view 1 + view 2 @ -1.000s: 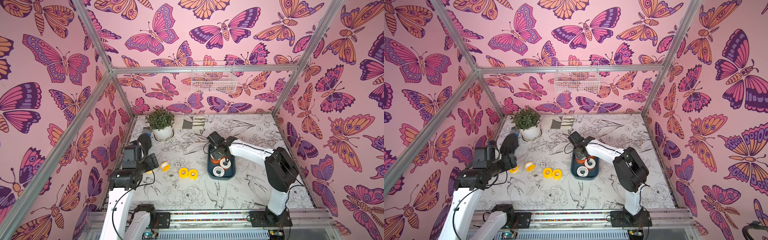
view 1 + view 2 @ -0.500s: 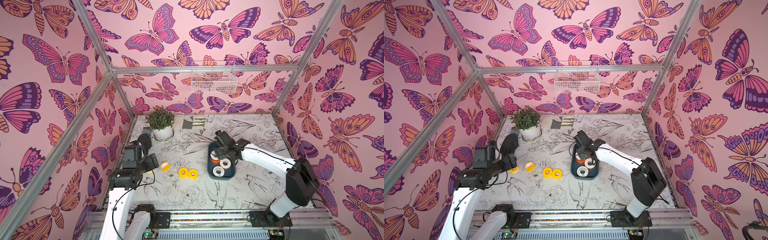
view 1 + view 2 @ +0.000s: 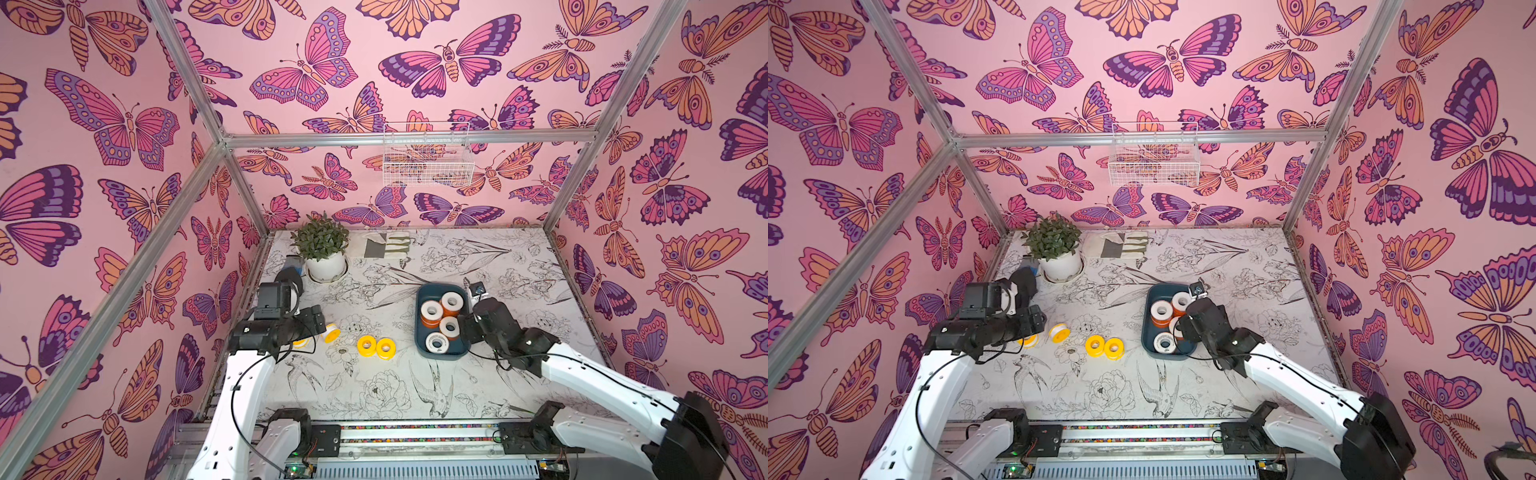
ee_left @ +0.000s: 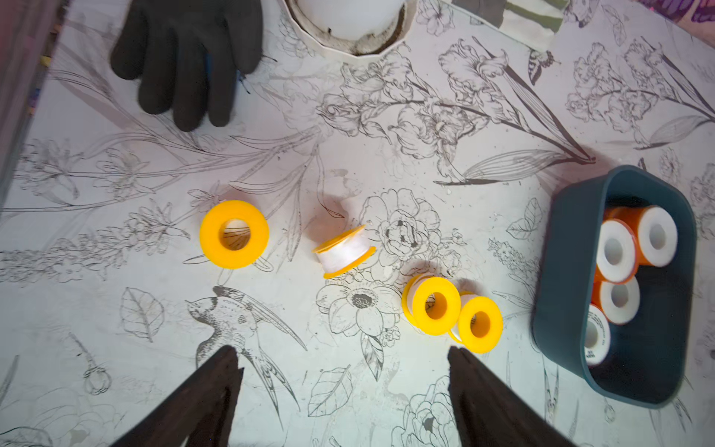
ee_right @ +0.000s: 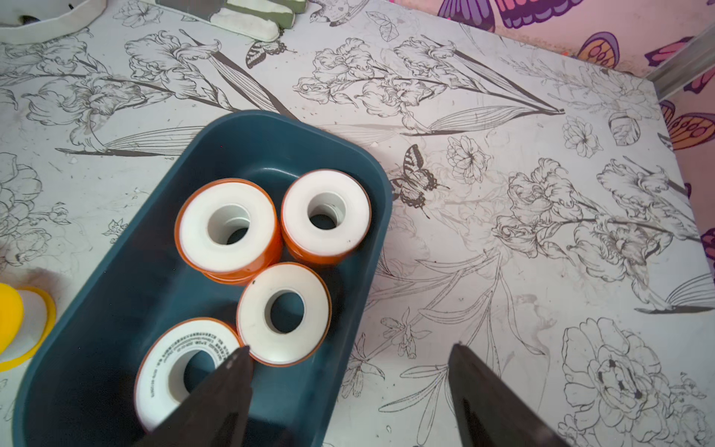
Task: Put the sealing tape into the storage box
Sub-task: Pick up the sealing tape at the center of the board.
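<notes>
Four yellow rolls [image 4: 234,234] on bench [image 4: 116,294], left of box [image 4: 561,271] holding orange rolls [image 5: 228,226]; left claw [image 4: 342,352] and right claw [image 5: 351,346] both apart, empty.

**Robot test cell**

Aluminium extrusion frame [image 3: 407,139] boxes in the bench; butterfly-print panels [image 3: 332,62] as walls, floral-print sheet [image 3: 395,399] on the tabletop. Two white robot arms [image 3: 602,382] bolt to a front rail [image 3: 415,432]. Likely a lab; room beyond the panels is hidden.

Two high views looking down, close wrist views sharing storage box [image 4: 561,271]
</notes>
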